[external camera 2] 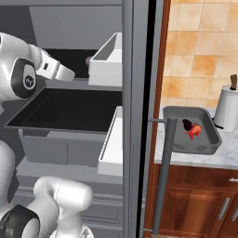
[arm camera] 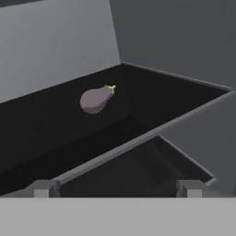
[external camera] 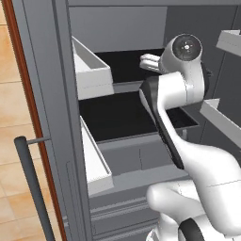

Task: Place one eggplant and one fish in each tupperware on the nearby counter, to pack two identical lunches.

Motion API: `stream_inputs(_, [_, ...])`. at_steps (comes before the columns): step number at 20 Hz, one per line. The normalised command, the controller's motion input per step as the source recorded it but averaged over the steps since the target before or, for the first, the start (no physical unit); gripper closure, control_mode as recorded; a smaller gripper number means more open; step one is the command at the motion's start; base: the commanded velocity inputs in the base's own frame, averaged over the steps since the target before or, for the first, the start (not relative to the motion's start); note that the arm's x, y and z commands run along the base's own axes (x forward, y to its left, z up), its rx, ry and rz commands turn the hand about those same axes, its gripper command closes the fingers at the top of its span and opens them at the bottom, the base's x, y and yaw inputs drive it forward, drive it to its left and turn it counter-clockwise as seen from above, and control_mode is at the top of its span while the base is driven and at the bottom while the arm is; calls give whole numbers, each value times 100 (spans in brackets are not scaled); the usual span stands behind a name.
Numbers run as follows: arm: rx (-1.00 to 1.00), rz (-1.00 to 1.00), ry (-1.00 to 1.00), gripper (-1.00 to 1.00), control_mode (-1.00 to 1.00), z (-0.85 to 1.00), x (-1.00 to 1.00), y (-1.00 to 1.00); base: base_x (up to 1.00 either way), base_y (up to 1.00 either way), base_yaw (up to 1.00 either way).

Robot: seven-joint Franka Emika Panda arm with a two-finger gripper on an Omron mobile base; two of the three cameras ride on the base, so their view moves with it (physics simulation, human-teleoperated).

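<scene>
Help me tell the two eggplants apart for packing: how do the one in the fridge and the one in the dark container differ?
The fridge eggplant lies alone on a dark shelf, in plain sight, pale purple; the container eggplant sits in the dark grey tupperware on the counter, beside the red-orange fish, and looks near black. Both lie free of the open fingers.

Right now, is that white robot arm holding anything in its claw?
No, nothing is held. The gripper is open, its jaws wide apart, pointed at a small pale purple eggplant lying farther back on a dark shelf, untouched.
</scene>
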Motion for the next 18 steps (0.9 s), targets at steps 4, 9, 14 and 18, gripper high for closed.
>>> stream_inputs(4, [0, -1, 15, -100, -100, -3, 55, 0, 0, 0, 0])
stream_inputs(9, [0, -2, 7, -100, -100, 0, 66, 0, 0, 0, 0])
stream_inputs(14, [0, -3, 4, -100, -100, 0, 71, 0, 0, 0, 0])
stream_inputs(18, [0, -2, 3, -100, -100, -2, 67, 0, 0, 0, 0])
